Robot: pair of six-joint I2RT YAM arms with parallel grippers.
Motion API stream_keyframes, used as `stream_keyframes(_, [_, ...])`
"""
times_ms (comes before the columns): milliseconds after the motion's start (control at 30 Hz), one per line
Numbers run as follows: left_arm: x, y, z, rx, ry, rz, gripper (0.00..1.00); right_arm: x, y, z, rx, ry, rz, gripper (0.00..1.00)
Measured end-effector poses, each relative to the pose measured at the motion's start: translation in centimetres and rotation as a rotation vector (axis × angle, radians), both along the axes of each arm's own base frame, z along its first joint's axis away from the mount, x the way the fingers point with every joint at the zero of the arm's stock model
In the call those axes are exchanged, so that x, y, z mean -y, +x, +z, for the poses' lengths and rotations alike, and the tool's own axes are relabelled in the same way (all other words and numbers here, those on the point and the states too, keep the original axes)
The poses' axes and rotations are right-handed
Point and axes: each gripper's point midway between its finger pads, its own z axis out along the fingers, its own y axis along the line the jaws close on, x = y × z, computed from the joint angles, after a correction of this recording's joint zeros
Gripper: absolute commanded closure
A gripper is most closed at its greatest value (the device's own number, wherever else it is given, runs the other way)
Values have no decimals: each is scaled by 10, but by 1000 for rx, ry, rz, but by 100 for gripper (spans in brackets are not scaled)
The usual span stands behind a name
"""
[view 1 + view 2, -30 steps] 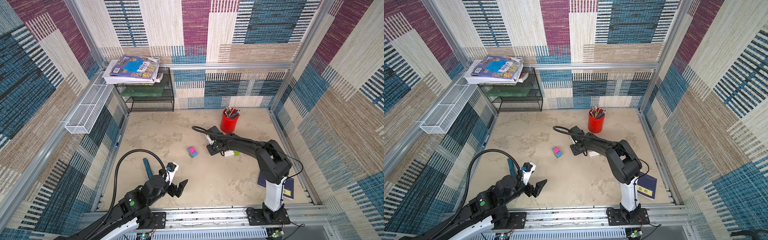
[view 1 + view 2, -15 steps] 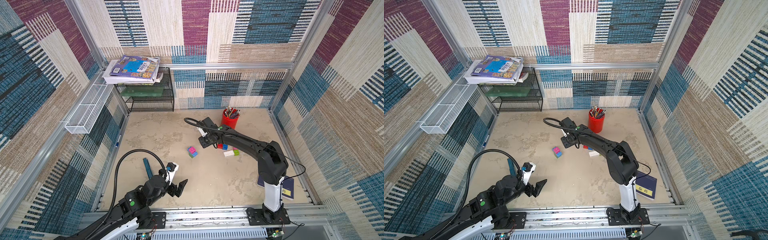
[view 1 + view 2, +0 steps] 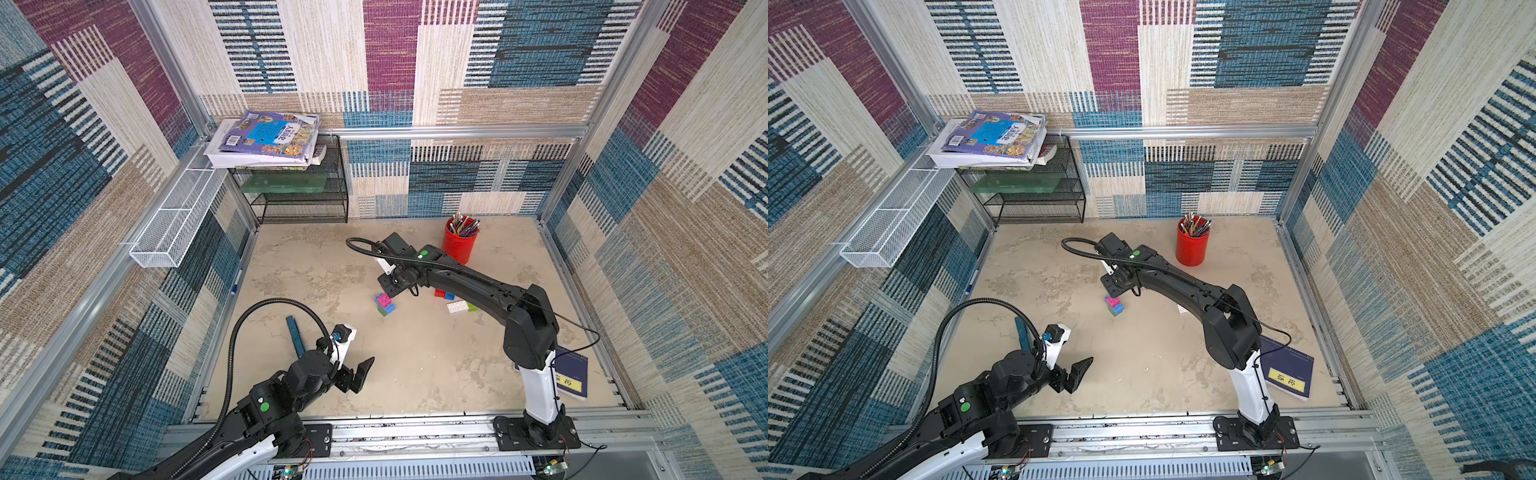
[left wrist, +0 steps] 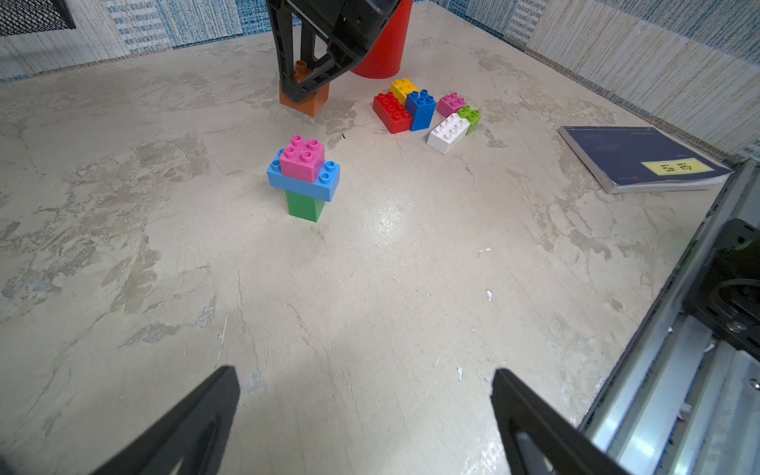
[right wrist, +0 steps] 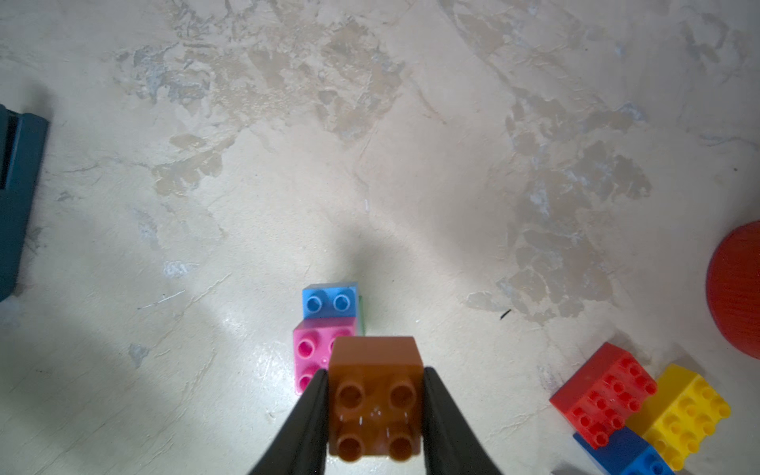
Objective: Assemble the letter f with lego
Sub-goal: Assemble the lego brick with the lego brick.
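Both top views: my right arm (image 3: 457, 278) has swung off the loose bricks (image 3: 457, 306) and now hangs just beside the pink-blue-green stack (image 3: 1114, 305).

Left wrist view: left fingers (image 4: 197, 415) spread and empty, well apart from the stack.

Right wrist view: right fingers (image 5: 312, 403) pinching the orange brick (image 5: 376, 399) by its sides, near the pink top. I judge the pick done — placing comes next.

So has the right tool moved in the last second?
Yes. In a top view the right tool, gripping an orange brick, has slid left, away from the red cup and the loose bricks, toward the pink-topped brick stack.
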Motion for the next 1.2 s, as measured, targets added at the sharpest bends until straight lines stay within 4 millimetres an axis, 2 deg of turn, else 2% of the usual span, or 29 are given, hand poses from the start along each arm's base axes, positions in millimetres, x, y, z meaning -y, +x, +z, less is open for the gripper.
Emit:
stream_keyframes(333, [0, 0, 0, 1, 1, 3, 1, -9, -13, -9, -29, -26, 31, 62])
stream_keyframes(1200, [0, 0, 0, 0, 1, 3, 1, -15, -19, -24, -50, -50, 63, 63])
